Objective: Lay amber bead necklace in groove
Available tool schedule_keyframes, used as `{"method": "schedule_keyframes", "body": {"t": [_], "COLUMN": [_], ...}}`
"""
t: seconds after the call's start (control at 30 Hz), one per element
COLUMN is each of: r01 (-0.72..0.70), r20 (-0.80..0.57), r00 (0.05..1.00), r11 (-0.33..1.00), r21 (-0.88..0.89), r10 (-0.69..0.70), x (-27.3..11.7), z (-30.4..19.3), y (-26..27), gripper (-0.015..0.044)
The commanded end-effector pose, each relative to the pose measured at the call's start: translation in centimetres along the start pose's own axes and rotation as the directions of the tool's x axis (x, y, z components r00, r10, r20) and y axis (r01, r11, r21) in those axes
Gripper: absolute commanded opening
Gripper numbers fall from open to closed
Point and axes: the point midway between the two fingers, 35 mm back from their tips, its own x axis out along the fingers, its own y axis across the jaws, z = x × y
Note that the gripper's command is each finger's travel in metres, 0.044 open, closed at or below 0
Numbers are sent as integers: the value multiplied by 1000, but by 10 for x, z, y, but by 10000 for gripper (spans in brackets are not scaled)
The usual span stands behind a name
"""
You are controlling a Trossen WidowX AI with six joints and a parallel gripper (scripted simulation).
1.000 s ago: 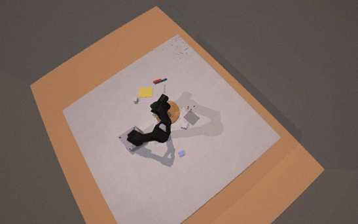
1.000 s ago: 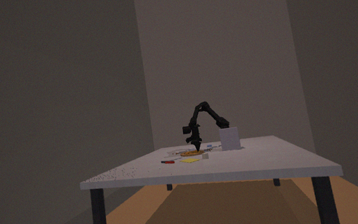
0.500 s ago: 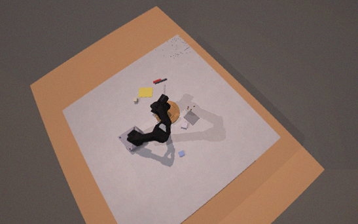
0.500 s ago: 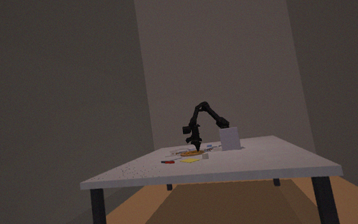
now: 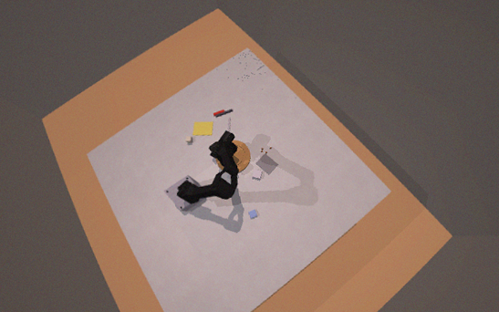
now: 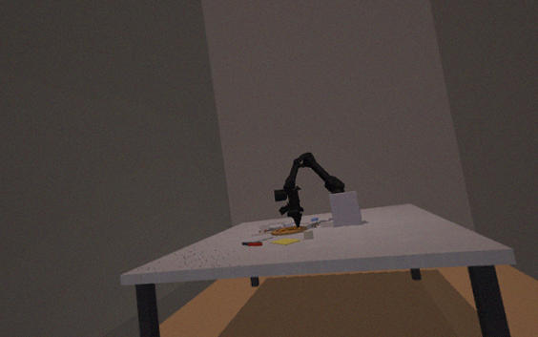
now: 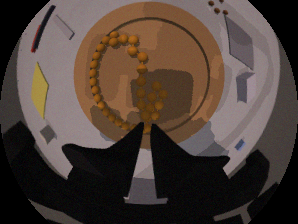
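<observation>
Reading your wrist view from left to right, you see the amber bead necklace (image 6: 284, 229) (image 7: 93, 73) on the round bead board (image 5: 243, 159) (image 6: 283, 233) (image 7: 216, 75), only partly laid. At the left, a long arc of beads follows the line where the groove (image 7: 209, 75) should run, and you may judge this portion placed, though its seating depth cannot be told. Near the top, the strand leaves that line and turns inward.

At the centre, it descends toward the jaws (image 5: 223, 147) (image 6: 298, 225), with a loose cluster of beads just beside it, inside the ring. The jaws are nearly together at the lower edge of the groove, apparently clamped on a bead of the necklace. At the right, the groove is bare: this side and part of the top remain for you to fill. You are roughly halfway; the inner beads likely need drawing outward, without lifting the left arc.
</observation>
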Motion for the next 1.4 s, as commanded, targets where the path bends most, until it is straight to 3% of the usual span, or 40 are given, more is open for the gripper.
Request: {"method": "schedule_keyframes", "body": {"t": [0.0, 1.37], "r01": [0, 2], "r20": [3, 2], "r00": [1000, 1000], "r11": [1000, 1000], "r21": [0, -1], "r10": [0, -2], "x": [-10, 5], "z": [0, -11], "y": [0, -9], "gripper": [0, 0]}}
